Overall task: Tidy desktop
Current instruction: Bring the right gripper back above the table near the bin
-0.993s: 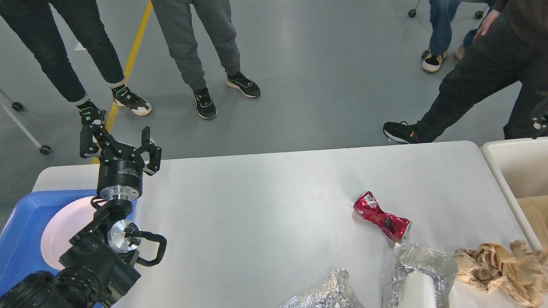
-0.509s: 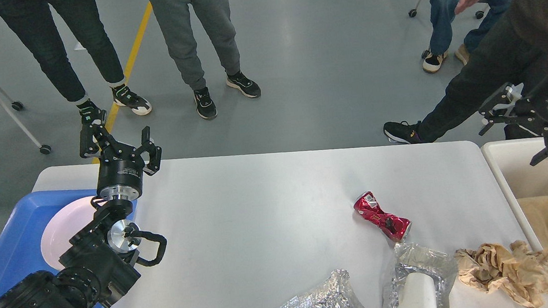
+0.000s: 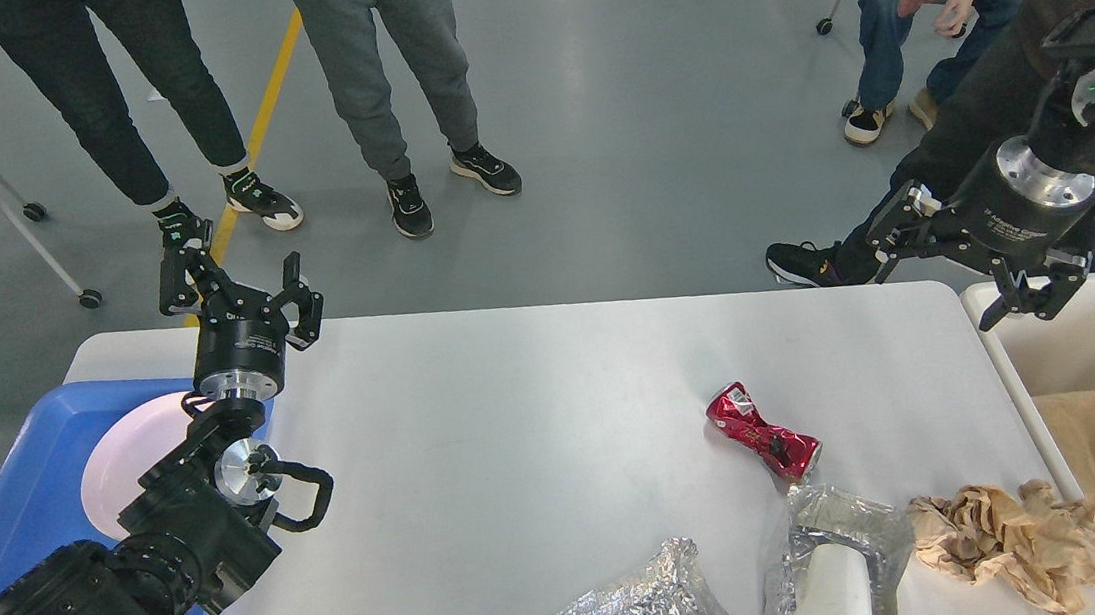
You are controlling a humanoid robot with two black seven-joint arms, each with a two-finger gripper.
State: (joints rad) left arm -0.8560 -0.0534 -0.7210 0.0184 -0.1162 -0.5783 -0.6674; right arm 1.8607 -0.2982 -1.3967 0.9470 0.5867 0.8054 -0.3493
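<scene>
Red and crumpled, the crushed can (image 3: 766, 433) is lying on the right half of the desktop (image 3: 519, 431), its long axis running diagonally from upper left to lower right. Just below it, silver foil wrapping (image 3: 833, 561) and a wad of brown paper (image 3: 1027, 543) are sitting at the near edge. The right gripper (image 3: 966, 272) is hanging over the desktop's far right corner beside the cream bin (image 3: 1082, 326), so the can lies down and to the left of its fingers, far nearer to this arm than to the other. Its fingers are spread wide and gripping nothing. The left gripper (image 3: 239, 287) is hovering above the far left edge by the blue tray (image 3: 22, 479), also splayed apart and empty, well away from the rubbish.
</scene>
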